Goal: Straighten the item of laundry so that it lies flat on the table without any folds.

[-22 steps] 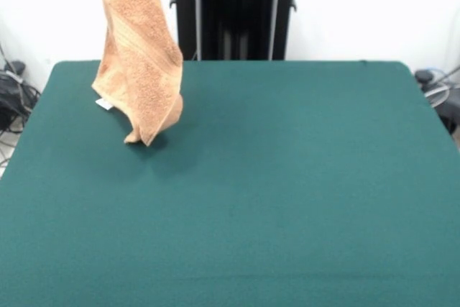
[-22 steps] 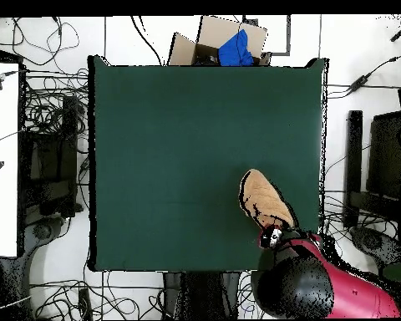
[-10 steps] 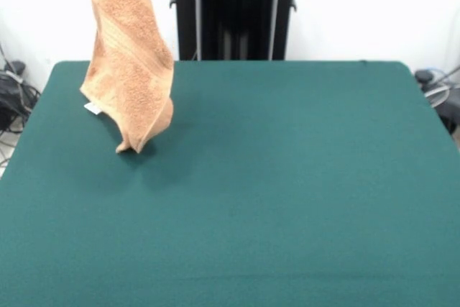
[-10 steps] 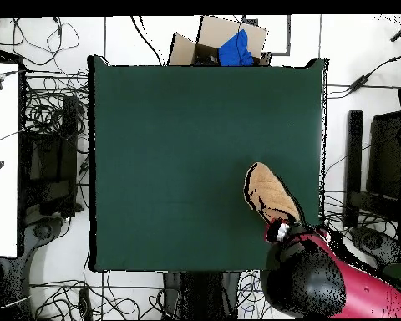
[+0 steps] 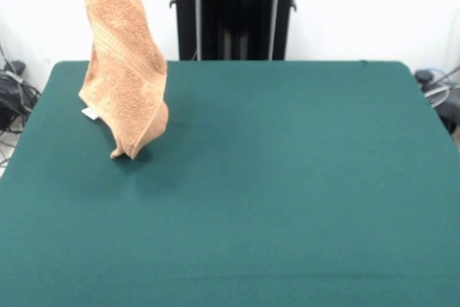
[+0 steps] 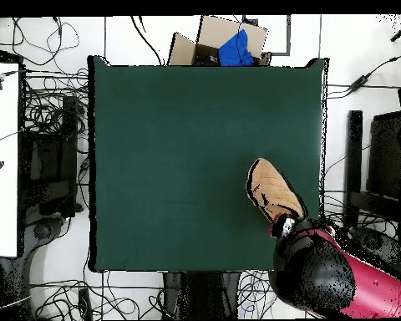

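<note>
Towel [image 5: 123, 70] hanging folded, tip near table [image 5: 287, 177] top

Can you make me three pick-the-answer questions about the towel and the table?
1. Where does the towel hang?
A. over the table's middle
B. near one side edge of the table
C. on the floor

2. What colour is the table?
A. dark green
B. white
C. red

3. How is the towel now?
A. lying flat
B. folded in a neat square
C. lifted up, only its low tip close to the table

Answers: 1 B, the front view shows it by the left edge. 2 A, the whole top is dark green. 3 C, it hangs down from above, gripped by the end effector, with its bottom corner near the table.
</note>
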Controlling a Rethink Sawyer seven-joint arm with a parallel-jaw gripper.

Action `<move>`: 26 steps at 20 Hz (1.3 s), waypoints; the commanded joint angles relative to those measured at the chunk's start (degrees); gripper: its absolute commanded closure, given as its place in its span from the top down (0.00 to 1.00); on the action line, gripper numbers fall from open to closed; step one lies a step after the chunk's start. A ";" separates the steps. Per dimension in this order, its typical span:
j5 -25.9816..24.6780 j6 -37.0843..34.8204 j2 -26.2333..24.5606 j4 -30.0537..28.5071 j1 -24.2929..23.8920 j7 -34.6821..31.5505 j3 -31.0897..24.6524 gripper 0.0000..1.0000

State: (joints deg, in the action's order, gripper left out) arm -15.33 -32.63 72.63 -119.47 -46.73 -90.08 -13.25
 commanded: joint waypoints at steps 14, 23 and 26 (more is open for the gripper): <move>1.18 -9.86 -7.21 8.36 -0.31 3.85 -5.51 0.00; 0.67 -12.97 -9.85 13.68 0.23 2.91 -5.05 0.00; 0.58 -14.95 -10.11 15.80 0.72 2.21 -4.57 0.00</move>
State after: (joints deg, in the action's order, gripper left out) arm -15.22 -40.91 65.63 -107.63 -46.76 -90.08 -14.40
